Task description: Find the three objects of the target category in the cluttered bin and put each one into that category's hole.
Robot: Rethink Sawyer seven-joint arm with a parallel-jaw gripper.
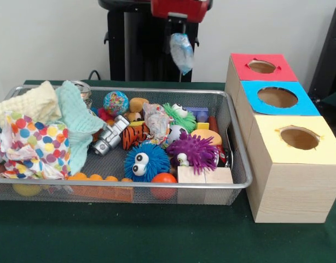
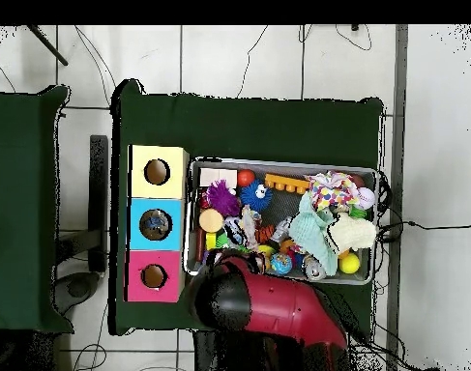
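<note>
My gripper (image 1: 177, 28) hangs at the top of the front view, above the far edge of the wire bin (image 1: 157, 186). It is shut on a crumpled clear plastic piece (image 1: 181, 52) with a bluish tint, which dangles free in the air. To the right stands a wooden box with a red-topped hole (image 1: 261, 66), a blue-topped hole (image 1: 277, 97) and a yellow-topped hole (image 1: 299, 137). In the overhead view the red arm (image 2: 268, 307) covers the gripper and the bin's corner beside the red-topped hole (image 2: 154, 276).
The bin holds a blue fuzzy ball with eyes (image 1: 143, 163), a purple one (image 1: 192, 150), a green one (image 1: 179, 115), a tiger toy (image 1: 134, 136), a silver toy camera (image 1: 109, 136), a globe ball (image 1: 115, 102), a crumpled wrapper (image 1: 156, 123), wooden blocks (image 1: 203, 175) and cloths (image 1: 36, 131).
</note>
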